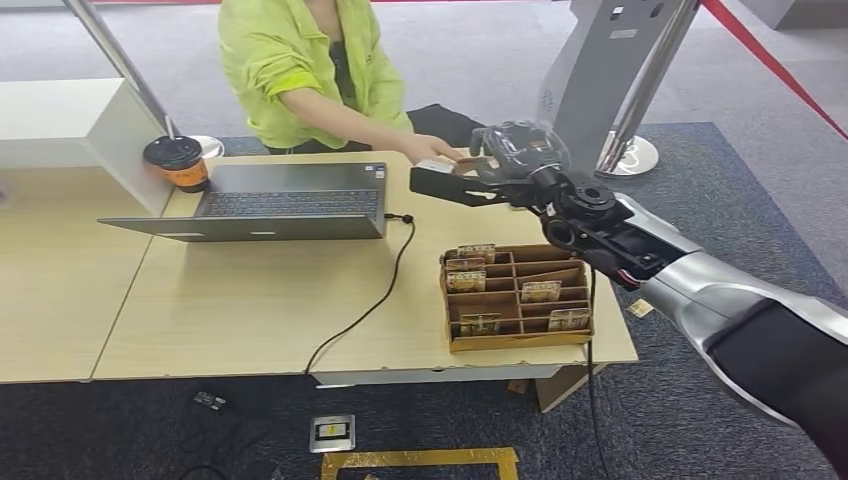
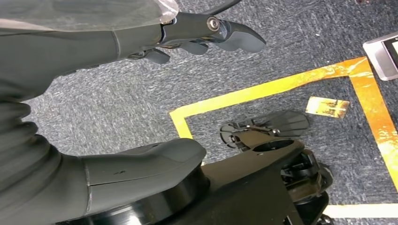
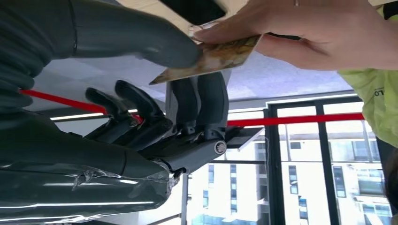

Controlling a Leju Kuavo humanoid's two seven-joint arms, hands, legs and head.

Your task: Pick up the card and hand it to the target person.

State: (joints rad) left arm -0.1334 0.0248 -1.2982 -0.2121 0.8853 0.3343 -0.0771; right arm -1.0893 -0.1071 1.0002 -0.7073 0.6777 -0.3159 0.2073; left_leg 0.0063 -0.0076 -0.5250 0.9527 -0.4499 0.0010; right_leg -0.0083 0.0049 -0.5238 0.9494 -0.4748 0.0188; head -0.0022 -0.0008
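At the far right of the wooden table (image 1: 250, 310), right hand (image 1: 470, 178) extended toward a seated person (image 1: 300, 70) in a yellow-green jacket; card (image 3: 211, 58) pinched between the thumb and fingers of that hand, with the person's hand (image 3: 324, 33) also gripping the card's other end. Near right of table: brown compartmented card holder (image 1: 517, 298), several cards standing in its slots. Centre far: open laptop (image 1: 275, 205), black cable (image 1: 370, 300) running from its right side toward the near table edge. Far left of laptop: dark-lidded paper cup (image 1: 178, 163). Left hand (image 2: 202, 37) hanging over grey carpet, fingers slightly curled and apart, holding nothing. Floor below it: yellow tape outline (image 2: 281, 86), one loose card (image 2: 327, 107) lying inside the outline.
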